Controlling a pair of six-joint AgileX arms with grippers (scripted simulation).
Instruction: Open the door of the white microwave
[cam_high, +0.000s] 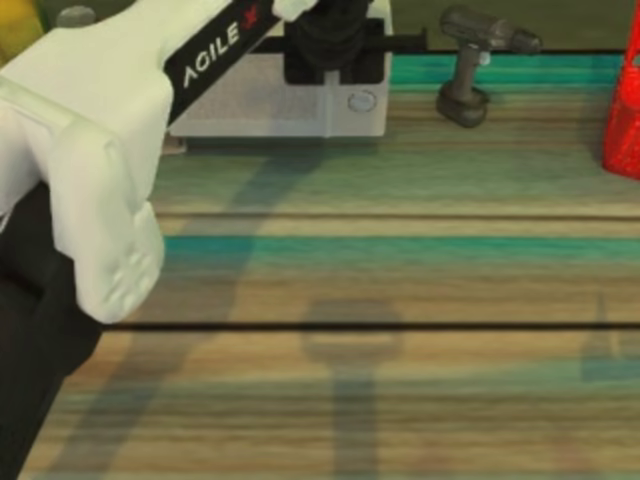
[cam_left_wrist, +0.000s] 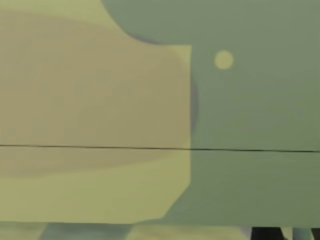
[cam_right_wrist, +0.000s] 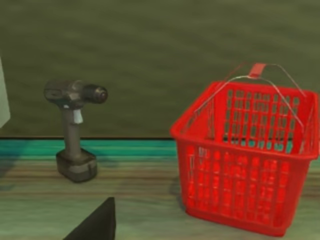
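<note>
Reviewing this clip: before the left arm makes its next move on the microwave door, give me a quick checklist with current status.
1. Left tool at the microwave front: ok.
2. Tool fingers gripping the door: cannot tell, hidden by the arm.
3. Door opened: not yet.
4. Drill standing apart on the microwave's right: ok.
5. Red basket far from the door: ok.
6. Right arm out of the way: ok, absent from the top view.

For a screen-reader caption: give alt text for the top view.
The left arm reaches across to the white microwave at the table's far edge. To the right stand a grey drill and a red basket.
</note>
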